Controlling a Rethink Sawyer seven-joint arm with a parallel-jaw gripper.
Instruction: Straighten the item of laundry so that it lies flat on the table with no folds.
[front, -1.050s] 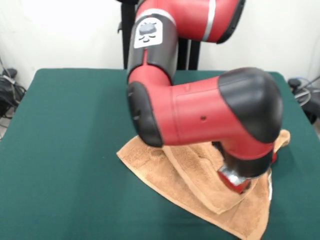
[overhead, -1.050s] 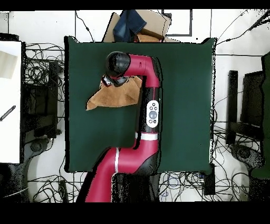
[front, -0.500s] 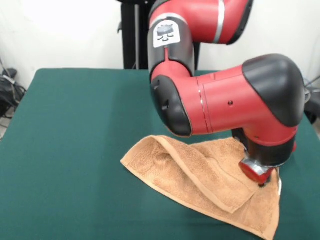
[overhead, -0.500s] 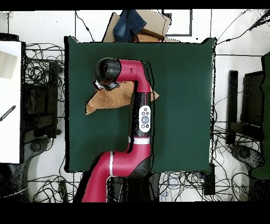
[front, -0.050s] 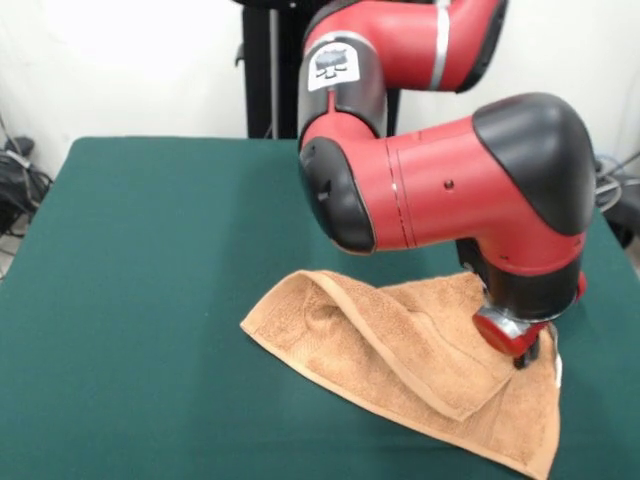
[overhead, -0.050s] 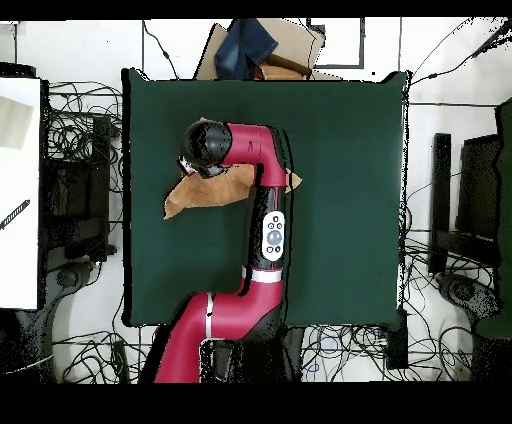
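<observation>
The item of laundry, a light-brown terry towel (front, -0.050s: 400, 360), lies on the green table (front, -0.050s: 150, 250) at the front right. It is folded: an upper flap with a border band runs diagonally over the lower layer, and a raised ridge stands at its left end. A small white label (front, -0.050s: 557, 370) shows at its right edge. My gripper (front, -0.050s: 520, 356) hangs under the red and black wrist, right at the towel's right side; the wrist hides most of it. From overhead, the towel (overhead, -0.050s: 205, 193) pokes out left of the arm, and the wrist (overhead, -0.050s: 205, 145) covers the gripper.
The arm's big elbow (front, -0.050s: 430, 180) hangs over the towel's far part. In the overhead view a cardboard box with blue cloth (overhead, -0.050s: 262, 45) sits past the table's top edge. Cables and dark equipment lie around the table (overhead, -0.050s: 340, 180), with a white surface (overhead, -0.050s: 20, 190) at left.
The wrist has swung to the right in the front view, off the towel's middle to its right edge. The towel has shifted slightly and keeps its fold. Little has moved in the last half second.
</observation>
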